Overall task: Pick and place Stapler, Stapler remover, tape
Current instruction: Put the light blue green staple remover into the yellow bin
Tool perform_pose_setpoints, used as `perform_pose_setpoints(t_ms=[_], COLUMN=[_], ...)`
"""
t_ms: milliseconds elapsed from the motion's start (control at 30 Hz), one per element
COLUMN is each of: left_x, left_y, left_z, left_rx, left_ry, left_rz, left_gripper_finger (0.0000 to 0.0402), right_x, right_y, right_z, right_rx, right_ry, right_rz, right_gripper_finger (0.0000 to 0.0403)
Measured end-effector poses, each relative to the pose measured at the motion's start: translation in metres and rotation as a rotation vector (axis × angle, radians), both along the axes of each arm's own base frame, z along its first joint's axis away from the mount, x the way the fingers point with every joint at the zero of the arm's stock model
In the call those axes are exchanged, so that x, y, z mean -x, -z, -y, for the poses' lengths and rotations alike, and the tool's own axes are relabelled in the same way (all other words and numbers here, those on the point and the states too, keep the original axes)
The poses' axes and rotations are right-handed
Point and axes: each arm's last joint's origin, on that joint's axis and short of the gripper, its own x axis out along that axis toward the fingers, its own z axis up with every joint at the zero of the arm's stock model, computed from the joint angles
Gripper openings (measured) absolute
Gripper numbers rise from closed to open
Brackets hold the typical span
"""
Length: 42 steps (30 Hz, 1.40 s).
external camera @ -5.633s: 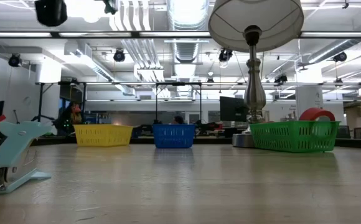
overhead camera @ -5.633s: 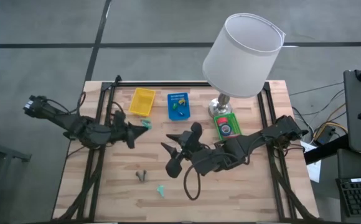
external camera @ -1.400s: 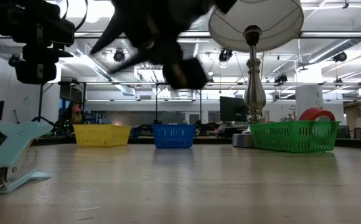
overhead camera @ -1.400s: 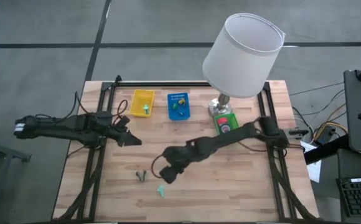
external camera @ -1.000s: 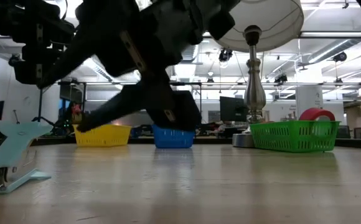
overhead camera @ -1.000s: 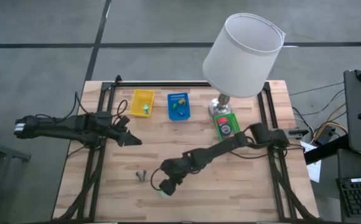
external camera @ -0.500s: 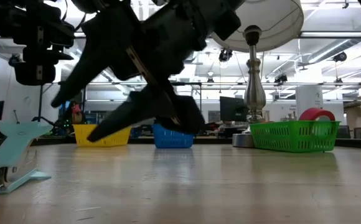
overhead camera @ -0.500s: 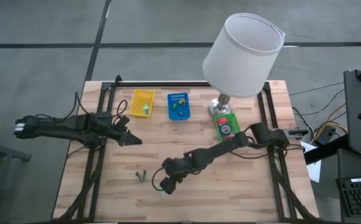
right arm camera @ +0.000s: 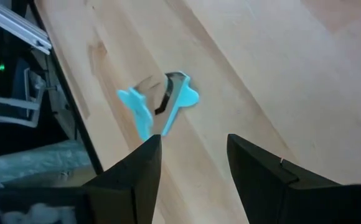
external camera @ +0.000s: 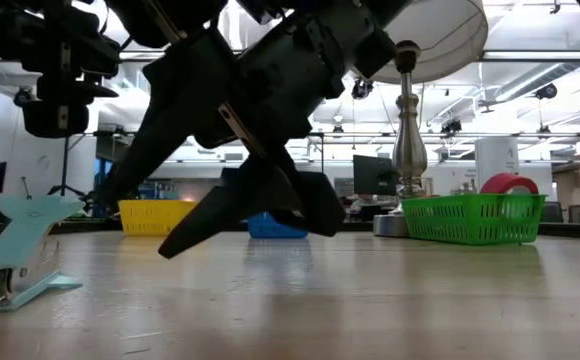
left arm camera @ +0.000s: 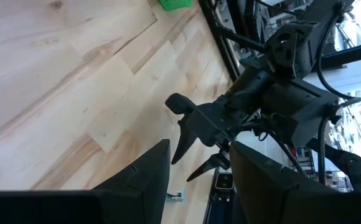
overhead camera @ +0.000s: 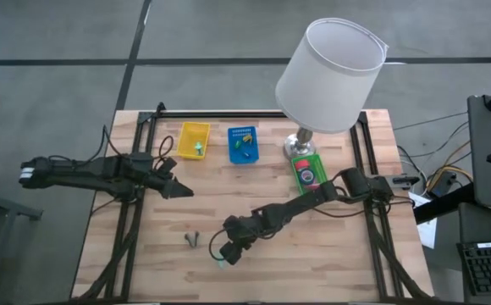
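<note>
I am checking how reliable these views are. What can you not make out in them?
- High view: the lamp shade hides the table behind it; the right gripper covers most of the light-blue stapler remover.
- High view: things in the blue basket are too small.
- Low view: the red tape is half hidden by the green basket.

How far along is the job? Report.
Done: red tape sits in the green basket, a teal item in the yellow basket. In hand: the open right gripper is at the light-blue stapler remover. Left: that stapler remover and a small dark item beside it. The left gripper waits.
</note>
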Motion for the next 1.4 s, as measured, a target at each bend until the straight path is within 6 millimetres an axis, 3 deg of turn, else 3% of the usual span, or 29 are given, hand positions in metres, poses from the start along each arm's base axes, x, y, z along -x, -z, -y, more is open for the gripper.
perform_pose_setpoints(t_ms=[667, 1233, 1400], left_x=[0.000, 0.000, 0.000], left_y=[0.001, 0.001, 0.002], left_z=[0.000, 0.000, 0.000], left_rx=[-0.001, -0.002, -0.002], left_ry=[-0.013, -0.010, -0.010], left_rz=[-0.005, -0.005, -0.007], left_gripper_finger=[0.0170, 0.0170, 0.0170], right_x=[0.001, -0.005, -0.008], right_y=[-0.002, -0.004, 0.016], right_z=[-0.008, 0.001, -0.002], right_rx=[0.018, 0.047, -0.005], right_ry=[-0.025, 0.003, -0.015], right_rz=[0.040, 0.102, 0.066], right_gripper_finger=[0.0177, 0.0169, 0.0169])
